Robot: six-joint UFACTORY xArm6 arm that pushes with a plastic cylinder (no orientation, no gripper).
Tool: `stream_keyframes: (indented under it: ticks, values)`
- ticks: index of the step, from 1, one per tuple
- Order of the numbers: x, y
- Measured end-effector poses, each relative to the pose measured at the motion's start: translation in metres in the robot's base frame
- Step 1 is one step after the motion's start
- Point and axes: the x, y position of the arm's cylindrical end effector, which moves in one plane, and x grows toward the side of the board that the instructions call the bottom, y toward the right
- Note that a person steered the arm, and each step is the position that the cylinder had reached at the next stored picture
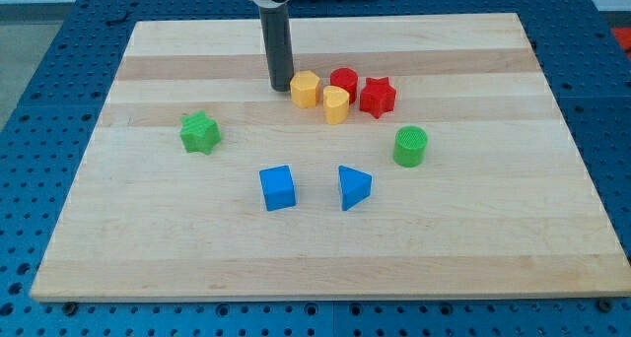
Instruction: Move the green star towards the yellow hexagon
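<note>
The green star (200,133) lies on the wooden board at the view's left. The yellow hexagon (306,89) sits near the view's top centre, in a cluster with a yellow heart (336,105), a red cylinder (343,83) and a red star (377,97). My tip (281,88) rests on the board just left of the yellow hexagon, close to it or touching it. The tip is well up and to the right of the green star.
A green cylinder (411,146) stands at the right of centre. A blue cube (278,188) and a blue triangular block (353,186) lie below the cluster. The wooden board (148,248) ends at blue perforated table on all sides.
</note>
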Motion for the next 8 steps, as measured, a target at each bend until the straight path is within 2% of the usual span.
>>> stream_keyframes:
  ticks: [2,3,5,6,7,8]
  values:
    - [0.000,0.019]
    - [0.002,0.001]
    - [0.015,-0.095]
    - [0.052,-0.147]
    - [0.102,-0.172]
    - [0.120,-0.166]
